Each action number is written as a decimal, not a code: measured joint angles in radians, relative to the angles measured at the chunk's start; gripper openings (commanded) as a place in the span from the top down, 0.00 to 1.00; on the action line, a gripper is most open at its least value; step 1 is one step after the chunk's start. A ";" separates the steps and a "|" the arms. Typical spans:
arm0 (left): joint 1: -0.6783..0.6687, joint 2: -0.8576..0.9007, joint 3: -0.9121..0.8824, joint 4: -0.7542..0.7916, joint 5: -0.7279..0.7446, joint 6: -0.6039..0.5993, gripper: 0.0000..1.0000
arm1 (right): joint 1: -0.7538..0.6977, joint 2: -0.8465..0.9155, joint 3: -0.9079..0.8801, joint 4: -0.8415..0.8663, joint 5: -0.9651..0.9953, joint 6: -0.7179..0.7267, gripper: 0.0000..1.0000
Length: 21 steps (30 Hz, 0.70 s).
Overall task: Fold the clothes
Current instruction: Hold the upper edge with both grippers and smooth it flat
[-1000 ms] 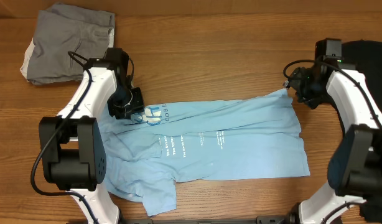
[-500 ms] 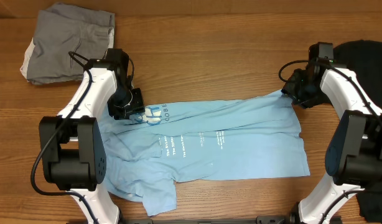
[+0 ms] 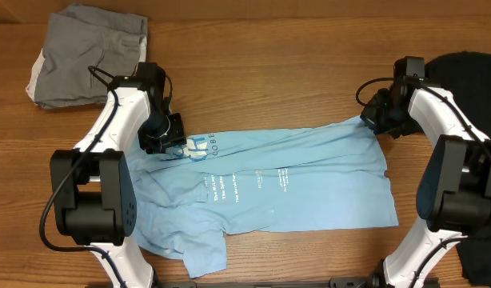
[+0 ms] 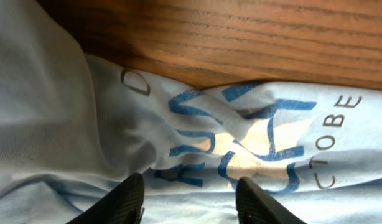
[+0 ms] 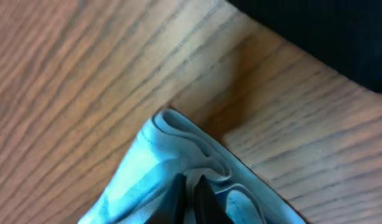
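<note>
Grey cloth [image 3: 89,56], folded into a compact stack, lies at the far left corner of the desk [image 3: 269,72] and reads as a finished item.

Next to the right, the left claw [image 3: 161,134] rests on the upper left edge of the light blue T-shirt [image 3: 309,184], just beside its logo [image 3: 193,146]. In the wrist view its fingertips stand apart with rumpled cloth between them. They do not pinch that cloth.

The light blue T-shirt lies spread across the middle of the desk, wrinkled, already folded over lengthwise. Its folding appears to be at the first step only.

The right claw [image 3: 372,122] is closed tight on the upper right corner of this shirt, where the hem bunches in layers.

The black T-shirt [image 3: 469,68] lies at the far right and appears untouched, so the blue and black garments both remain to be finished.

Limits of view:
- The black T-shirt is cut off by the frame edge and partly covered by the right arm.
- The left arm hides the blue shirt's lower left part.
- The white lettering is too small to read.
</note>
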 measured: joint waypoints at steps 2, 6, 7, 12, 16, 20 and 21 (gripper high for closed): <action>0.000 0.000 0.000 0.017 0.000 0.000 0.51 | 0.000 0.000 0.000 0.029 -0.001 0.000 0.96; 0.000 0.000 0.000 0.045 0.000 0.000 0.51 | 0.000 0.000 0.000 0.096 0.000 0.006 0.96; 0.000 0.000 0.000 0.051 -0.001 0.000 0.51 | 0.000 0.000 0.000 0.108 0.001 0.013 0.96; 0.000 0.000 0.000 0.070 -0.023 -0.001 0.51 | 0.000 0.000 0.000 0.159 0.018 0.040 0.96; 0.000 0.000 0.000 0.090 -0.032 -0.002 0.54 | 0.000 0.000 0.000 0.179 0.057 0.051 0.92; 0.000 0.000 0.000 0.106 -0.037 -0.002 0.52 | 0.000 0.000 0.000 0.180 0.103 0.051 0.60; 0.000 0.000 0.000 0.112 -0.038 -0.002 0.51 | 0.000 0.000 0.000 0.180 0.109 0.053 0.51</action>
